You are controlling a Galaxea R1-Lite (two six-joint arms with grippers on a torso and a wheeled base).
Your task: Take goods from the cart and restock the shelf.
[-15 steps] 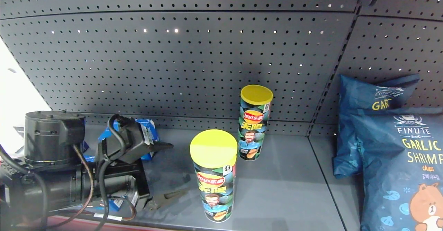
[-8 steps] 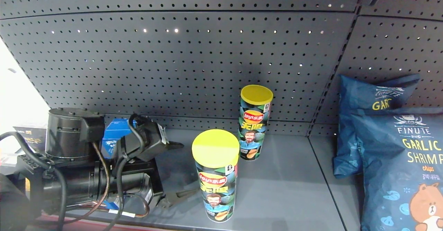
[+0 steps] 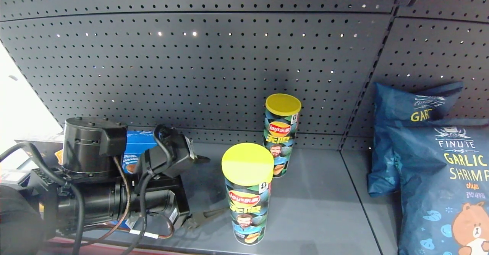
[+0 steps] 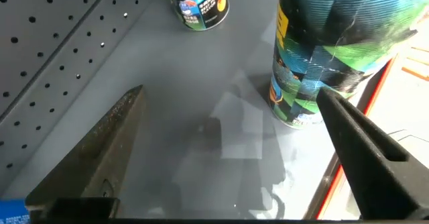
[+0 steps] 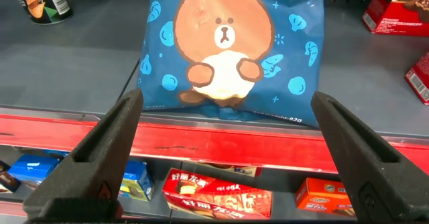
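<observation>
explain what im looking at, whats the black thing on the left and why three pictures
This is a two-armed robot restocking a grey shelf. The big picture comes from a camera on its head: the black thing is its left arm, ending in a two-fingered left hand, open and empty. On the shelf stand a front can and a back can with yellow lids, blue snack bags to the right, and a blue box behind the arm. The smaller pictures come from wrist cameras. One looks out past the left hand at the front can. The other shows the right hand, open and empty, facing one of those bags.
</observation>
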